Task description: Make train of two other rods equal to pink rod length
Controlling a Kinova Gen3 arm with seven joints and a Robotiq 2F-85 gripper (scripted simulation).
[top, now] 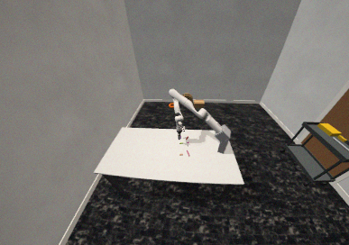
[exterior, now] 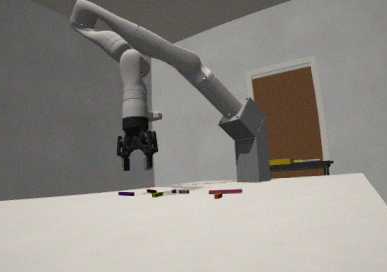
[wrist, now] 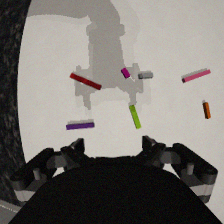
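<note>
A glossy white, round-jointed arm [exterior: 166, 47] on a grey angular pedestal [exterior: 256, 165] carries a black hand [exterior: 136, 161].

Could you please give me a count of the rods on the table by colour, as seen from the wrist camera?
Red rod: 1
Magenta rod: 1
Grey rod: 1
Pink rod: 1
Orange rod: 1
Lime rod: 1
Purple rod: 1
Total: 7 rods
</note>
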